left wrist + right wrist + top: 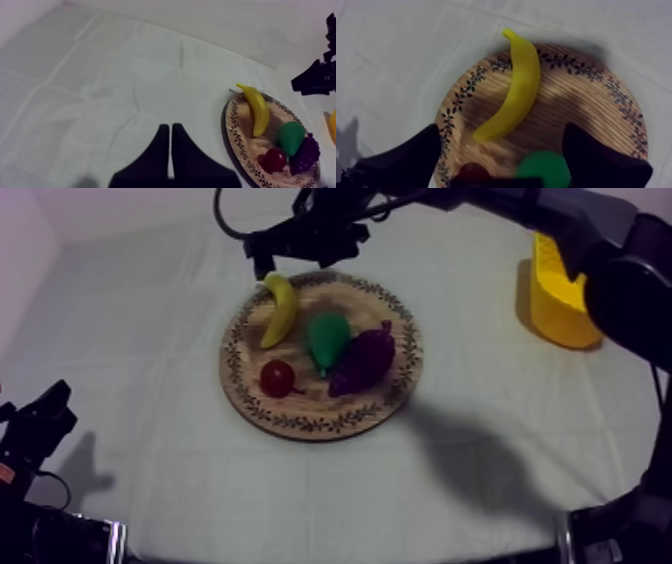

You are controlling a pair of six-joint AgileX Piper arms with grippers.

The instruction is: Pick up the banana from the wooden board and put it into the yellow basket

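Over the far rim of the round wooden board (pixel 395 403), which lies in the middle of the table (pixel 150 318), my right arm reaches in from the near right corner. The right gripper (pixel 501 129) hangs above the banana (pixel 281 310) with its two black fingers (pixel 411 160) spread wide apart and nothing between them. From the wrist camera the fruit lies in the gap below them, untouched.

The banana rests on the left part of the board. Its long axis runs from the far edge toward the near edge. The thin stalk end points away, sitting right on the patterned rim, and the blunt end points in toward the small red fruit (pixel 277 377). Its curve bulges toward the pear (pixel 327 338), which lies just beside it, with the bunch of grapes (pixel 364 358) touching the pear on the other side.

The yellow basket (pixel 560 303) stands well apart, near the far right corner.

Down at the near left corner the left gripper (pixel 170 131) sits low over bare cloth, fingers pressed together in a narrow wedge.
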